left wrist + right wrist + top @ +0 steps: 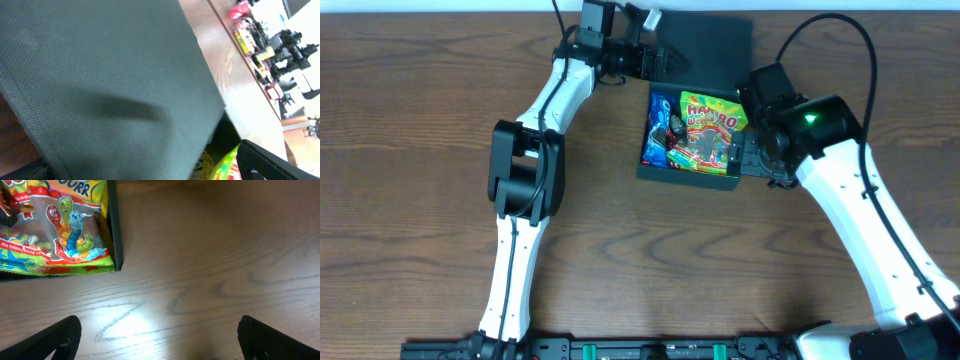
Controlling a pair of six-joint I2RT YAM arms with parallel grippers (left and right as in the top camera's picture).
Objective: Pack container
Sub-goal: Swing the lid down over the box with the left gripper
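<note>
Wooden table (420,150); the container (686,178) sits right of centre toward the far side, open. Its lid (705,45) is folded flat onto the table beyond the far wall, with the hinge line running left-right. Inside, a bright gummy packet (712,130) fills most of the box and a blue packet (658,128) stands along the left wall. Left gripper (660,60) is at the lid's left edge, just beyond the box's far-left corner. Its wrist view is filled by the dark woven flap, but the fingers are open. Right gripper (745,158) is just beside the right wall near the front corner. Its fingers (55,337) are spread wide over bare wood and hold nothing. Judgement: the box looks filled, so closing comes next. The lid must swing toward the robot about that left-right hinge, and the left arm is the nearer one.
</note>
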